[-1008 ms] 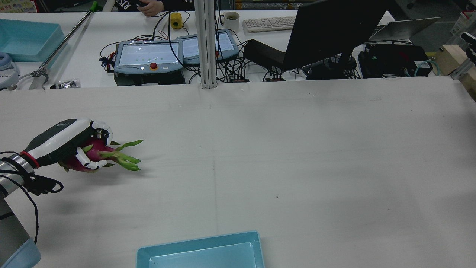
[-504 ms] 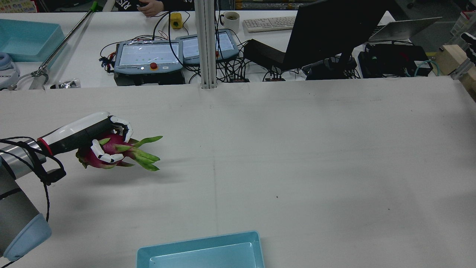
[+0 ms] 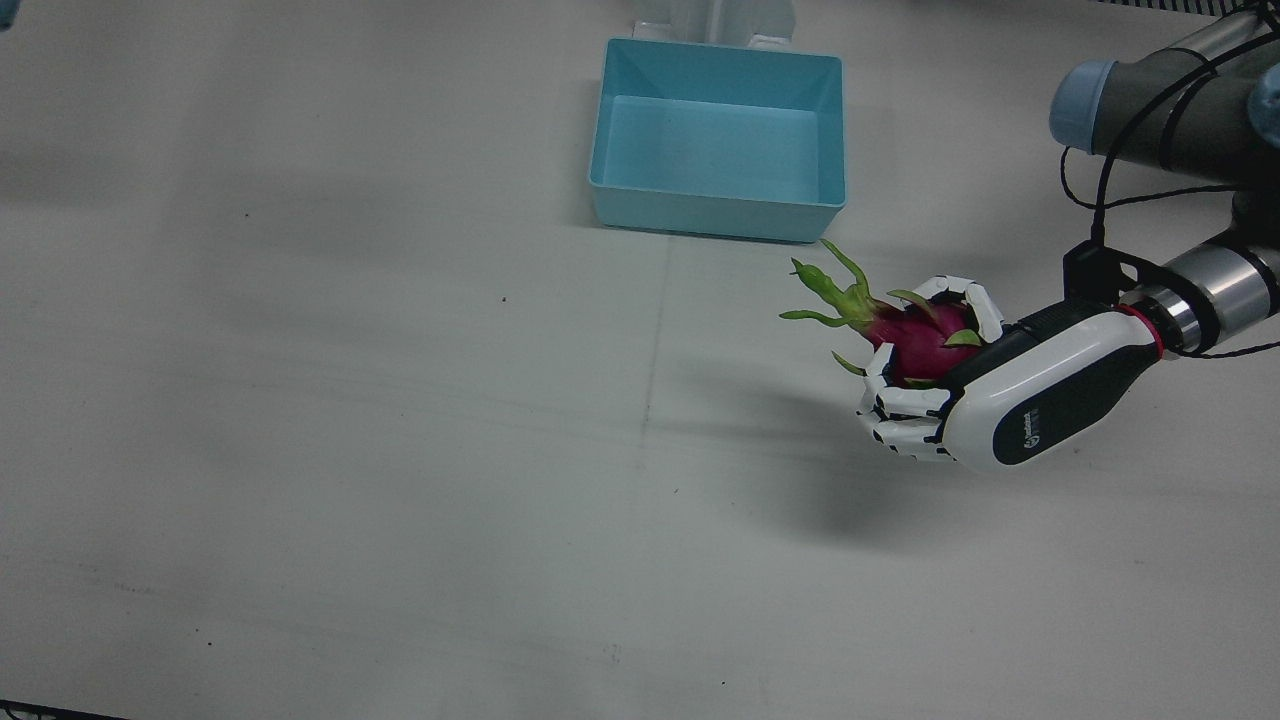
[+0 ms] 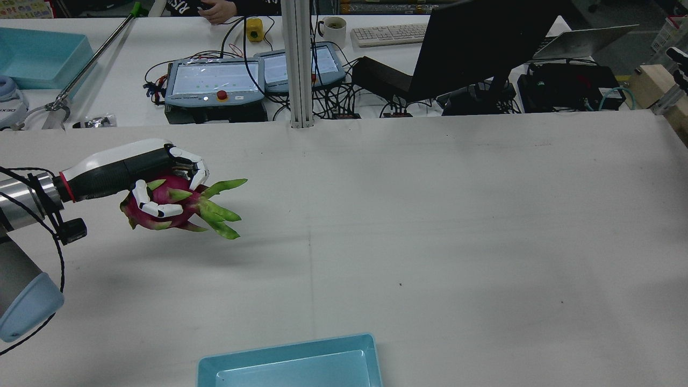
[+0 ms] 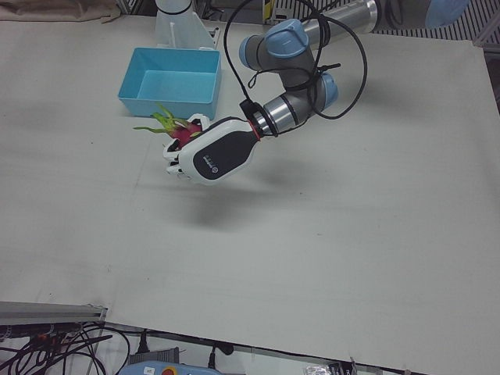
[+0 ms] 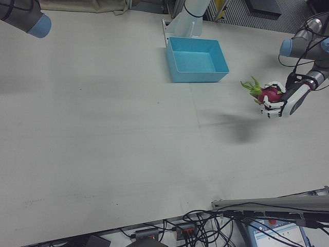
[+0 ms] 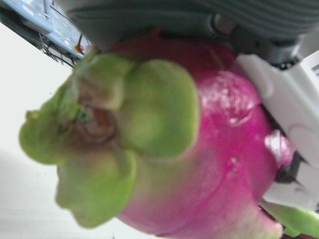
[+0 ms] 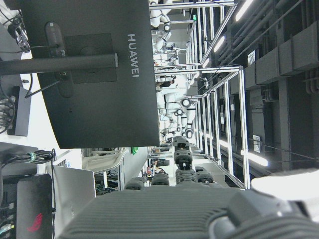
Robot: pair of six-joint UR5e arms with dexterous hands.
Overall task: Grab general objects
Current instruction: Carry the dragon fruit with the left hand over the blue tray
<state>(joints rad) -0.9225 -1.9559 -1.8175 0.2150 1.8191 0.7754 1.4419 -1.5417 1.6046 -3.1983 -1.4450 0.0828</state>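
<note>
A magenta dragon fruit with green leafy tips is held clear of the white table, its shadow on the cloth below. My left hand is shut on it, white fingers wrapped over its body and the green tips pointing away from the palm. The rear view shows the same fruit and left hand at the table's left. In the left hand view the fruit fills the picture. Of my right hand only a grey and white sliver appears in its own view, which faces a monitor's back.
A light blue bin stands on the table near the pedestals, a short way from the fruit; its rim shows at the rear view's bottom edge. Teach pendants, cables and a monitor sit beyond the far edge. The right arm's elbow hangs top left.
My left hand has lifted the dragon fruit higher off the table and carried it slightly rightward in the rear view. The grip is unchanged.
</note>
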